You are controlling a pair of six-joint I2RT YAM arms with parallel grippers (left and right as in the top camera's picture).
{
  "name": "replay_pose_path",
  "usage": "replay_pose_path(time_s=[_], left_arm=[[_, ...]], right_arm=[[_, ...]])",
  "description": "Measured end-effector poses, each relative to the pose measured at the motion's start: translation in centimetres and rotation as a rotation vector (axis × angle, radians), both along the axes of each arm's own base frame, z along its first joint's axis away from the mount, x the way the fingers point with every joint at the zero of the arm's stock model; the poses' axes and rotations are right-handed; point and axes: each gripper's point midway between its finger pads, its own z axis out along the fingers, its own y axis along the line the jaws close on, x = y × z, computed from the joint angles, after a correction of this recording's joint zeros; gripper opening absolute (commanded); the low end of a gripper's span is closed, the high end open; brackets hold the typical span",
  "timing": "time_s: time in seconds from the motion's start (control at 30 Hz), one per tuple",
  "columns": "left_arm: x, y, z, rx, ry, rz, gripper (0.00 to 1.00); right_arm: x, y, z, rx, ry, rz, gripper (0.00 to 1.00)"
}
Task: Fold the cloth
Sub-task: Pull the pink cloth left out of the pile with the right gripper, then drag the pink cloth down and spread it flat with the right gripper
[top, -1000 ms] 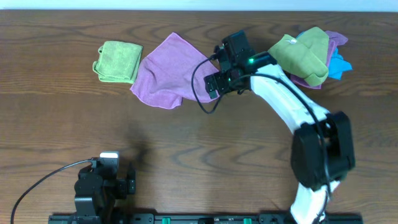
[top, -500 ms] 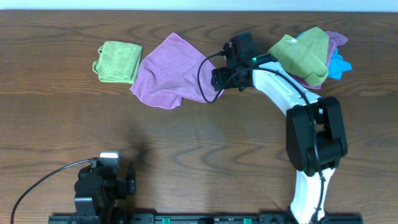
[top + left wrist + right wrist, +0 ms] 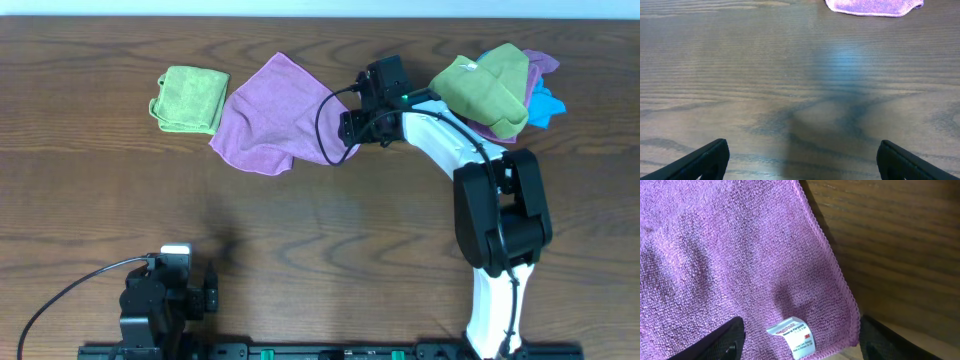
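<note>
Overhead, the right pincer (image 3: 352,126) hides the right corner of the cloth (image 3: 268,112), which lies spread on the counter (image 3: 360,230) between a folded green cloth (image 3: 188,98) and a bunched pile of cloths (image 3: 495,88). The right wrist view shows a broad stretch of the cloth and a hemmed corner with its white tag (image 3: 790,335). The jaws stand wide apart either side of that tag; whether they touch the fabric I cannot tell. The right arm reaches far forward, elbow bent. The left pincer (image 3: 807,162), spread wide, hangs over bare wood, its arm tucked at the near edge.
</note>
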Motion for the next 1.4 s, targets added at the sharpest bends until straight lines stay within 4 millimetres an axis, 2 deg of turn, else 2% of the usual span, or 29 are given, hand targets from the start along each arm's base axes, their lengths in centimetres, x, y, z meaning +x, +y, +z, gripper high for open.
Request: replay_pose_path(time_s=[0.03, 0.1, 0.17, 0.23, 0.3, 0.33, 0.53, 0.7, 0.87, 1.07, 1.1, 1.17, 1.2, 1.23, 1.33, 1.4], left_arm=[[0.0, 0.0, 0.0, 0.0, 0.0, 0.0, 0.95], [0.0, 0.0, 0.0, 0.0, 0.0, 0.0, 0.96], [0.0, 0.0, 0.0, 0.0, 0.0, 0.0, 0.95], [0.0, 0.0, 0.0, 0.0, 0.0, 0.0, 0.95], [0.0, 0.0, 0.0, 0.0, 0.0, 0.0, 0.96], [0.0, 0.0, 0.0, 0.0, 0.0, 0.0, 0.95], [0.0, 0.0, 0.0, 0.0, 0.0, 0.0, 0.95], [0.0, 0.0, 0.0, 0.0, 0.0, 0.0, 0.95], [0.0, 0.0, 0.0, 0.0, 0.0, 0.0, 0.95], [0.0, 0.0, 0.0, 0.0, 0.0, 0.0, 0.95], [0.0, 0.0, 0.0, 0.0, 0.0, 0.0, 0.95], [0.0, 0.0, 0.0, 0.0, 0.0, 0.0, 0.95], [0.0, 0.0, 0.0, 0.0, 0.0, 0.0, 0.95], [0.0, 0.0, 0.0, 0.0, 0.0, 0.0, 0.95], [0.0, 0.0, 0.0, 0.0, 0.0, 0.0, 0.95], [0.0, 0.0, 0.0, 0.0, 0.0, 0.0, 0.95]], right_arm=[[0.0, 0.0, -0.2, -0.001, 0.002, 0.0, 0.71], [-0.1, 0.0, -0.8, -0.005, 0.016, 0.0, 0.64], [0.0, 0.0, -1.0, -0.004, 0.014, 0.0, 0.49], [0.0, 0.1, -1.1, -0.002, 0.015, 0.001, 0.25], [0.0, 0.1, -1.3, -0.003, 0.014, 0.004, 0.06], [0.1, 0.1, -1.4, -0.004, 0.014, 0.002, 0.01], [0.9, -0.5, -1.5, -0.046, -0.021, 0.009, 0.01], [3.8, -1.8, 0.0, -0.141, -0.125, -0.008, 0.01], [8.8, -3.3, 4.7, -0.195, -0.31, -0.07, 0.01], [13.4, -5.5, 11.2, -0.198, -0.486, -0.152, 0.01], [14.1, -5.8, 12.4, -0.197, -0.517, -0.164, 0.08], [14.9, -6.2, 14.1, -0.197, -0.56, -0.176, 0.34], [15.3, -6.2, 15.0, -0.196, -0.582, -0.177, 0.62], [15.4, -6.1, 15.4, -0.195, -0.591, -0.178, 0.77], [15.1, -6.2, 15.4, -0.204, -0.573, -0.171, 0.95], [14.2, -6.5, 14.2, -0.228, -0.516, -0.156, 0.98]])
